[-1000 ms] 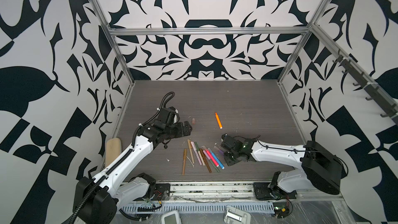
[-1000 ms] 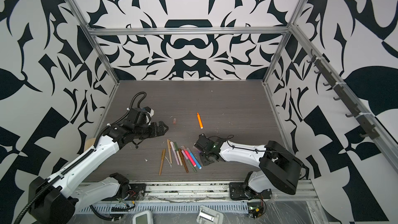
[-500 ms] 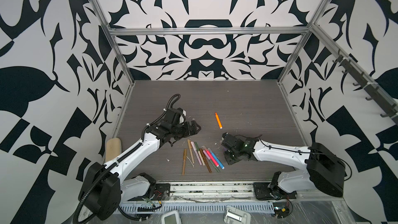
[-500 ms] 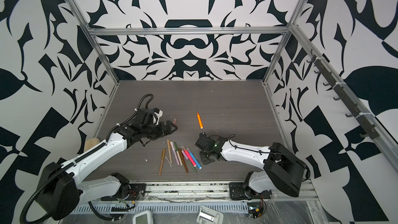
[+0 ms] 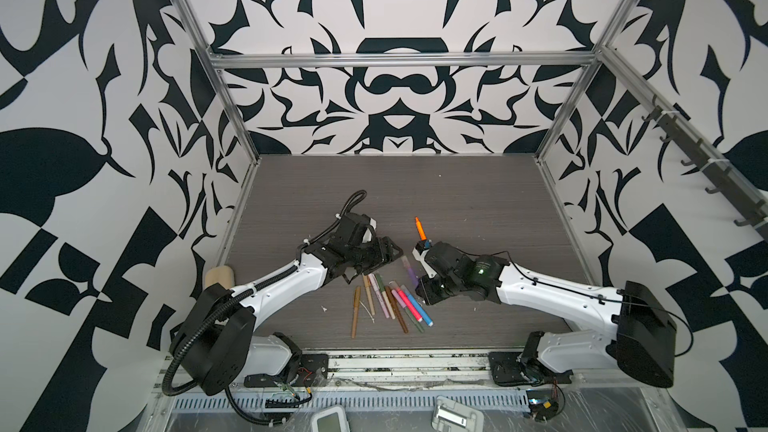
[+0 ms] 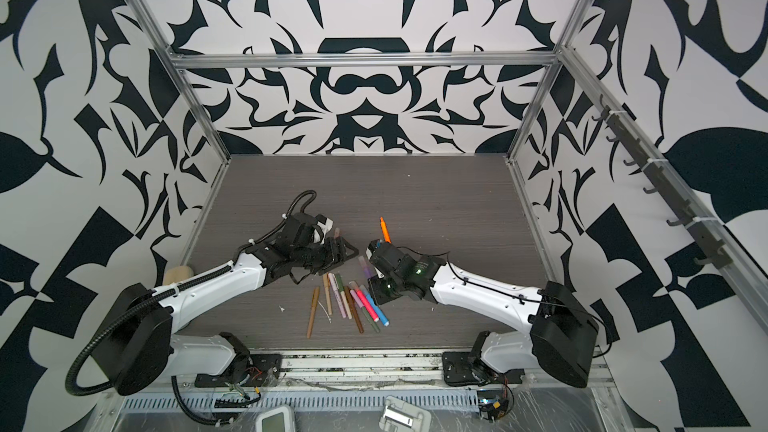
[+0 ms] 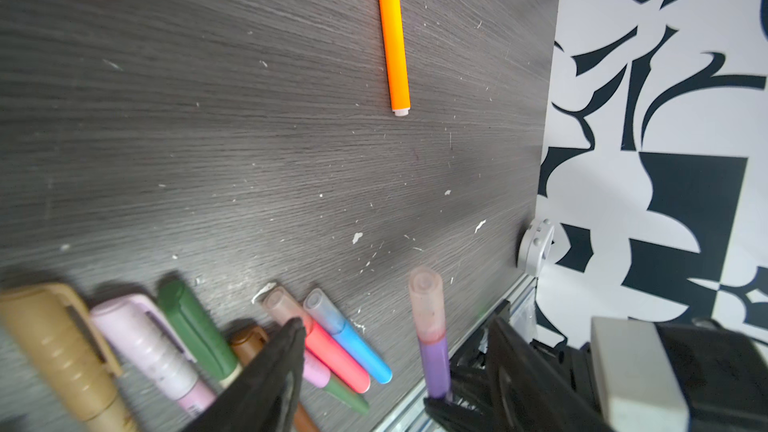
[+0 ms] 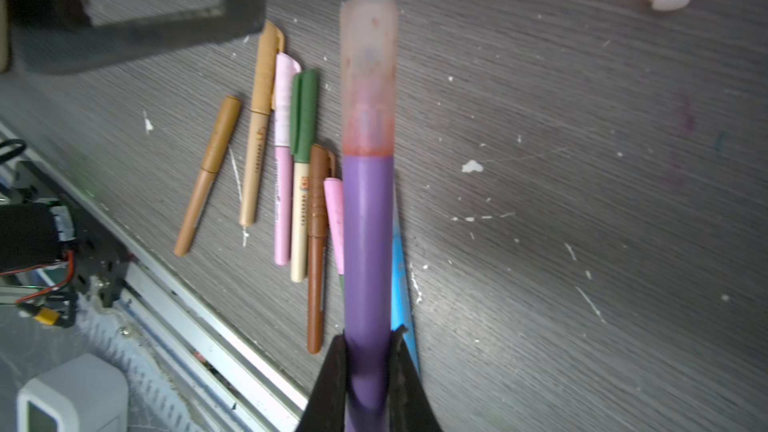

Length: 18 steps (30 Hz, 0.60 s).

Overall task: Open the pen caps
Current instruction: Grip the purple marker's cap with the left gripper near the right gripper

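Observation:
My right gripper [image 8: 368, 338] is shut on the barrel of a purple pen [image 8: 368, 238], which it holds well above the table. The pen's translucent pinkish cap [image 8: 369, 76] is on and points toward my left gripper [image 7: 395, 324]. The left jaws stand open on either side of that cap [image 7: 426, 305] without touching it. In both top views the two grippers [image 5: 390, 252] [image 5: 420, 288] meet at mid-table over the purple pen [image 6: 368, 274]. Several capped pens [image 5: 386, 301] lie in a fan near the front. An orange pen [image 5: 419, 229] lies uncapped behind them.
A loose pinkish cap [image 6: 336, 233] lies on the table behind the left gripper. A beige block [image 5: 220, 276] sits by the left wall. The metal rail [image 5: 407, 361] runs along the table's front edge, with a white device [image 5: 330, 421] below it.
My left arm has swung right, toward the right gripper, and its jaws have narrowed around the cap's end. The right gripper has closed on the purple pen and raised it from the pile.

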Each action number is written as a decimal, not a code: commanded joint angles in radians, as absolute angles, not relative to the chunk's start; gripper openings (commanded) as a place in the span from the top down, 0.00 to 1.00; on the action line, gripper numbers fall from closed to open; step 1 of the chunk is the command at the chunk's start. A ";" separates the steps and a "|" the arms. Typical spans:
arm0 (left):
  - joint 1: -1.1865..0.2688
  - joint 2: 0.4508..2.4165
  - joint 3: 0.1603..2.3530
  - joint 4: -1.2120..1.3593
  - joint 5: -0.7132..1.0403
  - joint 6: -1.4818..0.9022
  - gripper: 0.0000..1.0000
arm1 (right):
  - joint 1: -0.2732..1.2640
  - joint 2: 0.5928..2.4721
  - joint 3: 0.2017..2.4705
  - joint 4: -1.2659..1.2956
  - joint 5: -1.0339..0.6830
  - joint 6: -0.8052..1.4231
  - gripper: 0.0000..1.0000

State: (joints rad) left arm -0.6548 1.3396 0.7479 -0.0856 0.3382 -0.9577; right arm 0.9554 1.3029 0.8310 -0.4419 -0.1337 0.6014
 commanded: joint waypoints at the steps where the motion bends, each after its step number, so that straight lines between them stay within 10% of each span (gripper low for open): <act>1: -0.658 1.354 0.767 -0.060 0.342 -0.992 0.30 | 0.955 1.257 0.868 -0.398 -0.173 0.619 1.00; 18: -0.670 1.405 0.769 0.087 0.421 -1.083 0.58 | 0.955 1.216 0.863 -0.368 -0.190 0.631 1.00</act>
